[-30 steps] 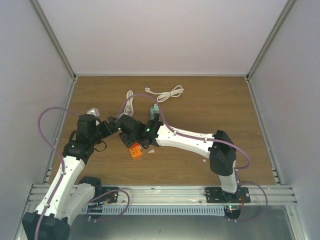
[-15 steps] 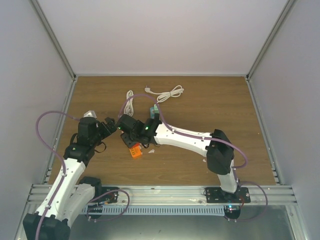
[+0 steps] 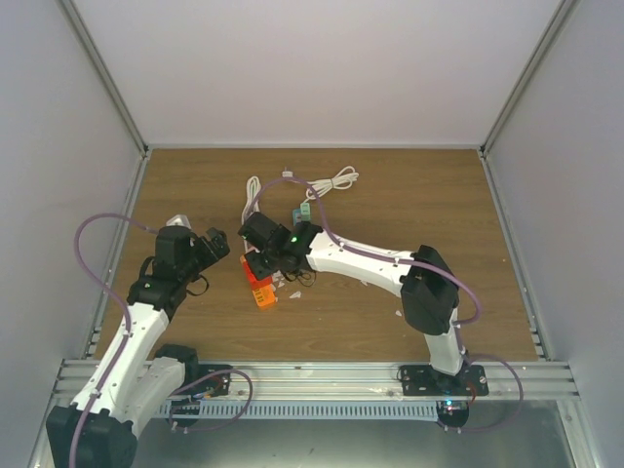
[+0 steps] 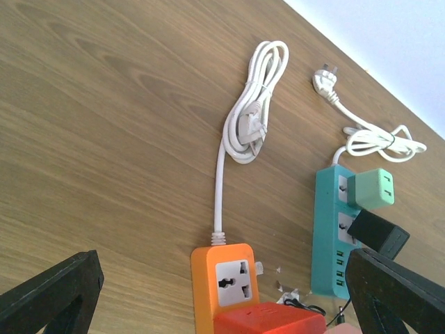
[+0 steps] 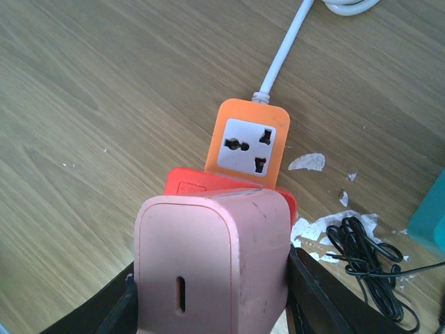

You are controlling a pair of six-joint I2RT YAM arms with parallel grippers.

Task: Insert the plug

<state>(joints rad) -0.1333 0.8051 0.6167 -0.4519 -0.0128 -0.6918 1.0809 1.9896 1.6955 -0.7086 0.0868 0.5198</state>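
Note:
My right gripper [image 5: 212, 278] is shut on a pink boxy adapter [image 5: 208, 257] and holds it just above the orange power strip [image 5: 247, 142]; in the top view it [image 3: 258, 255] hangs over that strip [image 3: 263, 296]. A red plug [image 5: 188, 184] sits in the strip under the adapter. One white socket [image 5: 248, 145] near the cord end is free. The plug, a black boxy adapter [image 4: 377, 233], rests at the teal power strip [image 4: 327, 236]. Its thin black wire [image 5: 361, 250] lies coiled between the strips. My left gripper [image 4: 222, 278] is open and empty, left of the orange strip [image 4: 208, 278].
A mint green adapter [image 4: 370, 189] sits in the teal strip. The orange strip's white cord coil [image 4: 254, 104] lies further back. A second white cord with its plug [image 4: 368, 132] lies at the back, near the middle. White scraps [image 5: 306, 161] litter the wood by the strips.
My right gripper has moved back over the orange strip with the pink adapter. My left gripper has hardly moved, and the two grippers do not meet.

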